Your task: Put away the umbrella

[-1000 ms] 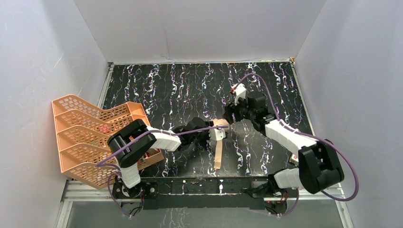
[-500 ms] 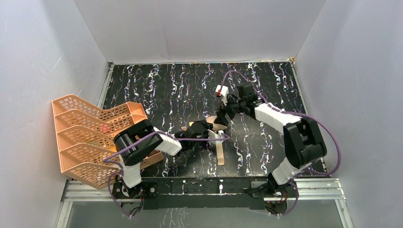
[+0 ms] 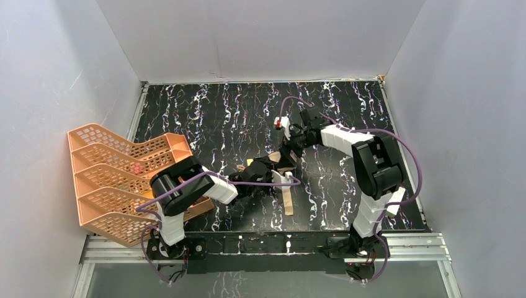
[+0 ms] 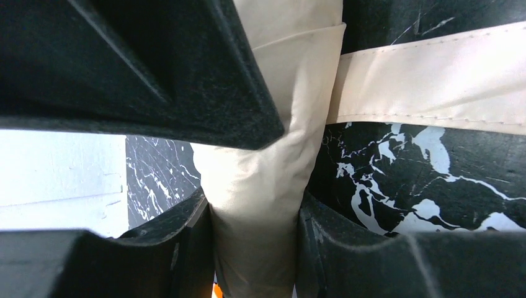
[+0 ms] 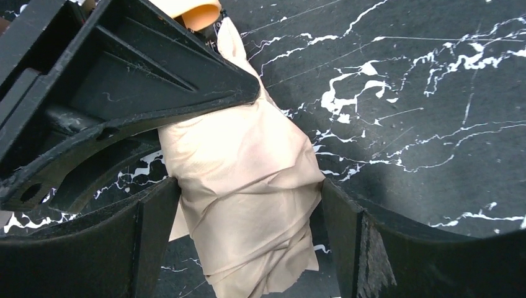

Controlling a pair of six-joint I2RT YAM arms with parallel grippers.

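Grips the umbrella near the middle of the bench, slightly toward the near edge. Cannot tell whether the bundle rests on the bench or hangs just above it.

Clamps the left end effector on the folded beige cloth, closed to a narrow gap, with one finger tight against each side. Pinches the cloth into a slim waist at that spot. Lets the strap trail free from the bundle, laid along the bench and pointing toward the near edge.

Straddles the same bundle with the right end effector, on the side facing the far edge. Spreads that one wide, with a finger on each flank of the crumpled cloth. Cannot tell whether those fingers touch the cloth or only stand just beside it. Looks open rather than gripping.

Shows, in the right wrist view, the black frame of the left end effector at upper left, against the cloth, with a tan rounded tip poking out beyond it.

Places the two end effectors very near each other, both on the umbrella.

Finds the rack at the left edge, toward the near-left corner, partly overhanging, well apart from the umbrella.
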